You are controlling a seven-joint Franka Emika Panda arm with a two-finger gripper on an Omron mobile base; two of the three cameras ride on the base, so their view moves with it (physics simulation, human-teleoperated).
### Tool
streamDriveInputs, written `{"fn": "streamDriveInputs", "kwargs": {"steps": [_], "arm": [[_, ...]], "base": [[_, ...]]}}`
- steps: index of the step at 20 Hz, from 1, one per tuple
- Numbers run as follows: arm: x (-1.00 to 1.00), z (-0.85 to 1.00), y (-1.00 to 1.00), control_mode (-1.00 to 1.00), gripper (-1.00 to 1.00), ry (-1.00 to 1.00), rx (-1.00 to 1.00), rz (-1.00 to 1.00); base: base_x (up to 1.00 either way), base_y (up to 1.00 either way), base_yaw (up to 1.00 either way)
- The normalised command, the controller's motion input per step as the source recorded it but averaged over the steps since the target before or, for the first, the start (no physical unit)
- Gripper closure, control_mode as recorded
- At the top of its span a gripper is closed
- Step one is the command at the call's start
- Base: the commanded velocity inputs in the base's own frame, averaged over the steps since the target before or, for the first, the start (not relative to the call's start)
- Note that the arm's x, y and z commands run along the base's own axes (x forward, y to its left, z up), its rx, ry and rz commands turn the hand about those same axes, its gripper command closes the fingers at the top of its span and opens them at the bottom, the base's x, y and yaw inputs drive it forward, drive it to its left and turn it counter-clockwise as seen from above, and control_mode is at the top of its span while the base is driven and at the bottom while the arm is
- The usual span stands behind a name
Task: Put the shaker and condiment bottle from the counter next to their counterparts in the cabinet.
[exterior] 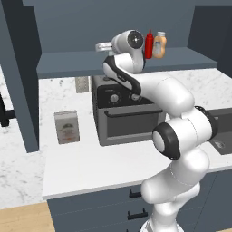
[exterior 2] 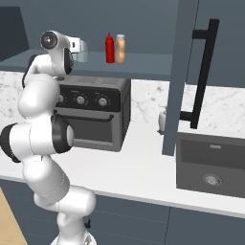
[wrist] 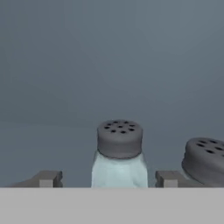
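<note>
Your tabletop (exterior: 90,167) carries a dark countertop oven (exterior: 127,115) toward its back edge and a small box (exterior: 67,127) to the oven's left. Above, the cabinet (exterior: 68,63) shelf holds the condiment bottle (exterior: 149,45) upright, just beside the orange bottle (exterior: 159,45), about midway between the shelf's front and back. Your pincer (wrist: 108,179) is spread at shelf height, fingertips (wrist: 48,178) either side of the shaker (wrist: 119,153); you cannot tell whether they touch it. A second shaker (wrist: 205,159) stands just beside it.

No text can be read; the box (exterior: 67,127) on the counter (exterior: 90,167) bears only a blurred label.
</note>
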Motion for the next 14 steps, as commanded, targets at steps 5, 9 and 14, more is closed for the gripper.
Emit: {"fn": "streamDriveInputs", "kwargs": {"steps": [5, 9, 14], "arm": [[0.00, -0.18, 0.00, -1.00, -1.00, 0.02, 0.03, 0.00], [-0.02, -0.15, 0.00, -1.00, -1.00, 0.01, 0.05, 0.00], [-0.17, -0.04, -0.02, -1.00, -1.00, 0.00, 0.07, 0.00]], "base": [[0.00, 0.00, 0.00], [0.00, 0.00, 0.00], [0.00, 0.00, 0.00]]}}
